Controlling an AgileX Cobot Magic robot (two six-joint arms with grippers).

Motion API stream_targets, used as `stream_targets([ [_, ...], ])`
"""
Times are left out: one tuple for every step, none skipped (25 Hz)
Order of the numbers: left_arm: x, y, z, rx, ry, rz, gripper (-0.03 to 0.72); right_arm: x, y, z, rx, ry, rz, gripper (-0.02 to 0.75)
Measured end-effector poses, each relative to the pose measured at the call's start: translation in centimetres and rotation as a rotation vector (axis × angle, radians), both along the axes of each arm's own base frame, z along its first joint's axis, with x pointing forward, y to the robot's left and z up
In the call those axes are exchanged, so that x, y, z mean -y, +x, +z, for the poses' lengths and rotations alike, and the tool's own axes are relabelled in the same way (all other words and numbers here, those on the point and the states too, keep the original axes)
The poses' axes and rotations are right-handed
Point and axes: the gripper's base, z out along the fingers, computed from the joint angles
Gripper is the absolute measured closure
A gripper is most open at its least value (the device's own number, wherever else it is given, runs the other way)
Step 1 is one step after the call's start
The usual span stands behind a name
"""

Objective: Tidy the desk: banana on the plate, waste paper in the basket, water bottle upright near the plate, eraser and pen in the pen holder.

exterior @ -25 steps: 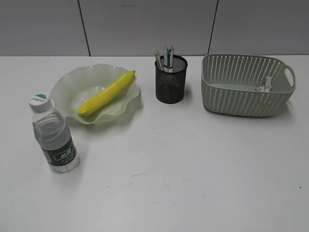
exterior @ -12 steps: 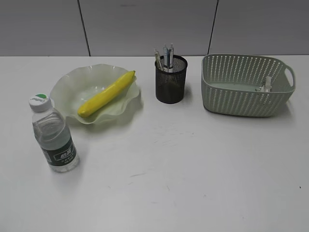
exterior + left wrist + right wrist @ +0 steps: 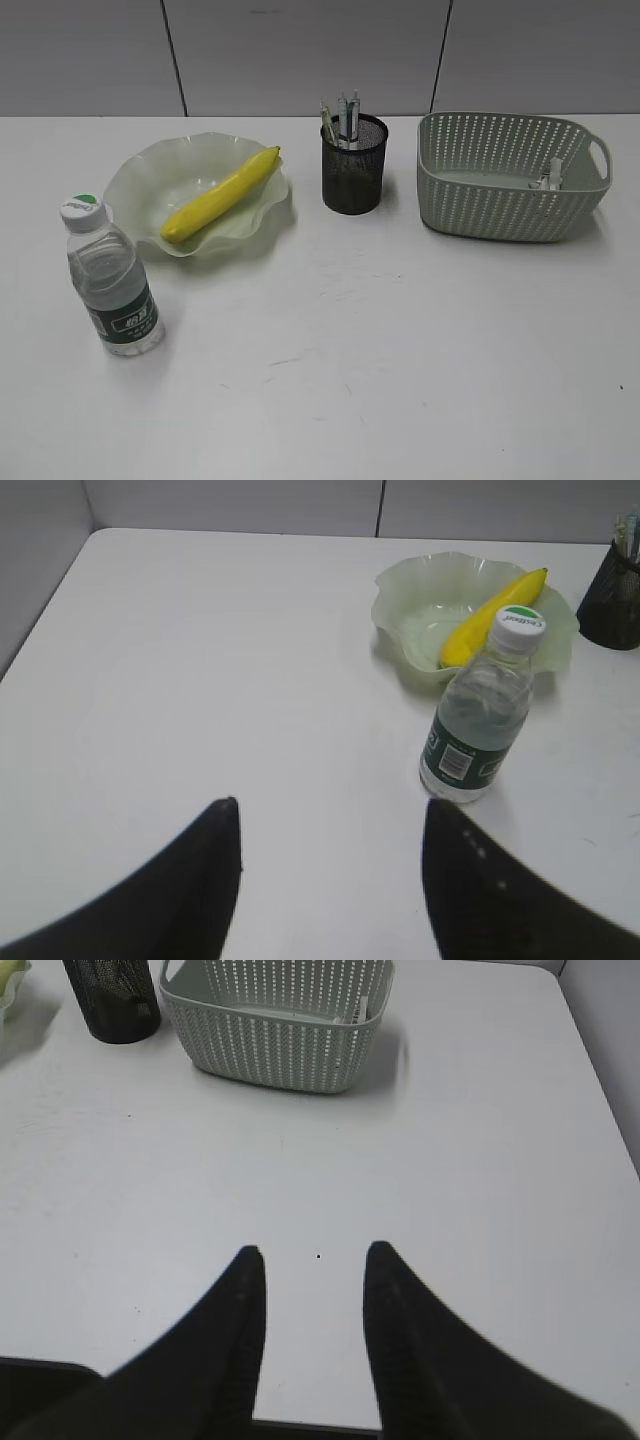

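Note:
The yellow banana (image 3: 220, 194) lies in the pale-green ruffled plate (image 3: 140, 170) at the back left of the white desk (image 3: 400, 340). The water bottle (image 3: 108, 280) stands upright in front of the plate; it also shows in the left wrist view (image 3: 478, 722). The black mesh pen holder (image 3: 353, 165) holds several pens. The basket (image 3: 505, 180) at the back right holds a white scrap of waste paper (image 3: 549, 176). No eraser is visible. Neither gripper shows in the exterior view. My left gripper (image 3: 330, 815) is open and empty over bare desk. My right gripper (image 3: 312, 1255) is open and empty near the desk's front edge.
A grey panelled wall runs along the back of the desk. The plate (image 3: 410, 610) and banana (image 3: 490, 615) show behind the bottle in the left wrist view. The basket (image 3: 280, 1025) and pen holder (image 3: 112, 1000) show far ahead in the right wrist view.

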Motion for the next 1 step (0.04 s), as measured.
stream_targets([
  [0.0, 0.0, 0.0, 0.0, 0.0, 0.0, 0.253, 0.0, 0.0, 0.0, 0.0, 0.0, 0.0, 0.459],
])
